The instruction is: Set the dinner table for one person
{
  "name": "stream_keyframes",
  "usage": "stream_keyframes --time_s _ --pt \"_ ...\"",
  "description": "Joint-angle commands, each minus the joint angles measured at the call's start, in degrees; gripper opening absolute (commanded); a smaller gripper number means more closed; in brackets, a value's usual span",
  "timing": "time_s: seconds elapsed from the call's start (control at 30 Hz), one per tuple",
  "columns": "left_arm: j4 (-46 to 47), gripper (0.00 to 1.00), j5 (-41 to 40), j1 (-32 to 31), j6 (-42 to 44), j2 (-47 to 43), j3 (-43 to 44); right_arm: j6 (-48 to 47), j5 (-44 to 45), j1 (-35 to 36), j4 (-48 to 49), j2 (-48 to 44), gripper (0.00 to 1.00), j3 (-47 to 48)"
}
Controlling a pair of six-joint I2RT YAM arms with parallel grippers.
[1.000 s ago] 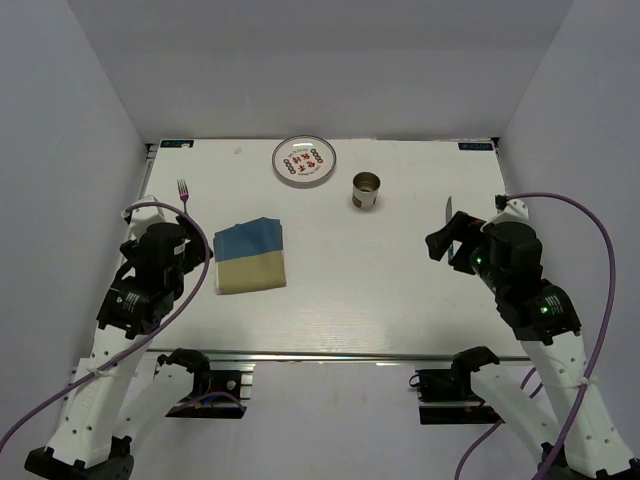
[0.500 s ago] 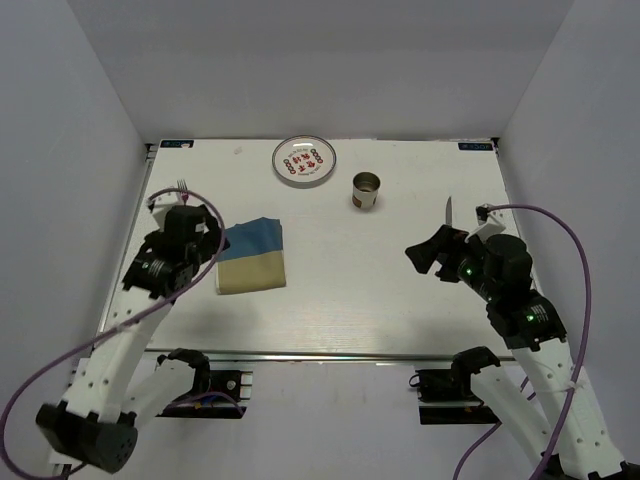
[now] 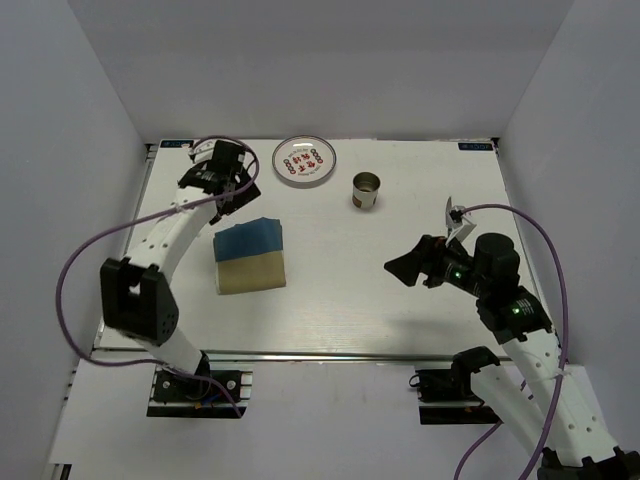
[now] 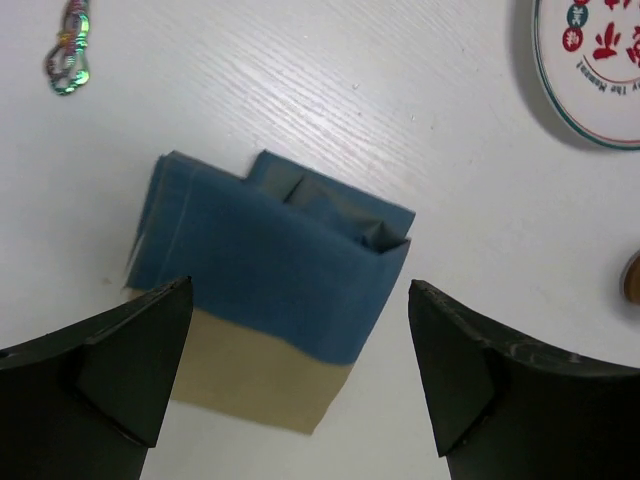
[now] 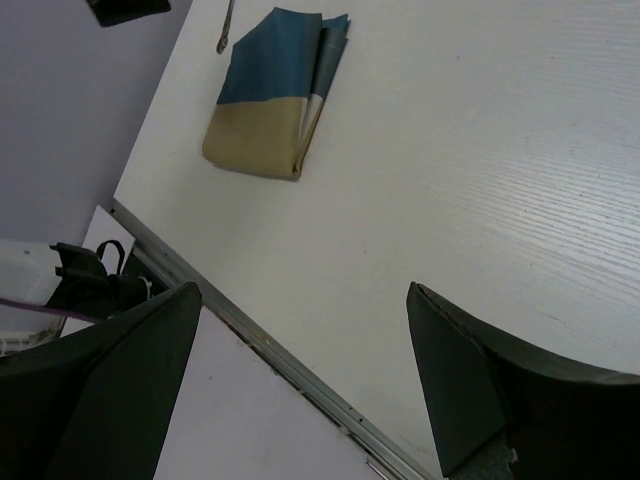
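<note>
The white dinner table [image 3: 340,300] holds a folded blue-and-tan placemat [image 3: 250,256], a round plate with red marks [image 3: 304,161], a metal cup [image 3: 366,190] and a knife [image 3: 449,207] at the right. My left gripper [image 3: 226,190] is open and empty, held above the placemat's far blue end [image 4: 270,250]. The end of a shiny fork [image 4: 68,50] shows at the left wrist view's top left; the plate's edge [image 4: 590,80] is at its top right. My right gripper [image 3: 405,268] is open and empty above the table's right middle. The right wrist view shows the placemat [image 5: 270,95] far off.
The aluminium rail [image 3: 330,355] runs along the table's front edge and also shows in the right wrist view [image 5: 280,360]. Grey walls close in the left, back and right sides. The left arm [image 3: 165,235] stretches over the table's left side beside the placemat.
My left arm has swung from the near left out to the far left, over the placemat's far end. My right gripper has moved left toward the table's middle. Both stay open.
</note>
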Motion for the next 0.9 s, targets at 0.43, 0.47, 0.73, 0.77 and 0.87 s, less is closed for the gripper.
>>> stream_keyframes --time_s 0.43,0.47,0.73,0.77,0.87 --pt "-7.5 0.96 1.3 1.3 -25.5 21.4 10.3 -1.9 -1.9 -0.2 0.5 -3.3 0.89 -2.4" --pt "-7.1 0.93 1.9 1.3 -25.7 21.6 9.5 -1.9 -1.7 0.0 0.5 -3.3 0.89 -2.4" --pt "-1.4 0.51 7.7 1.3 -23.1 22.6 5.3 -1.7 -0.9 -0.1 -0.4 -2.6 0.89 -0.6" --pt "-1.7 0.37 7.9 1.3 -22.6 22.6 5.8 -1.6 -0.7 -0.1 -0.6 -2.7 0.89 -0.4" --pt "-1.8 0.07 8.5 1.3 -21.5 21.5 8.0 -1.4 -0.1 -0.1 -0.6 -3.1 0.89 0.0"
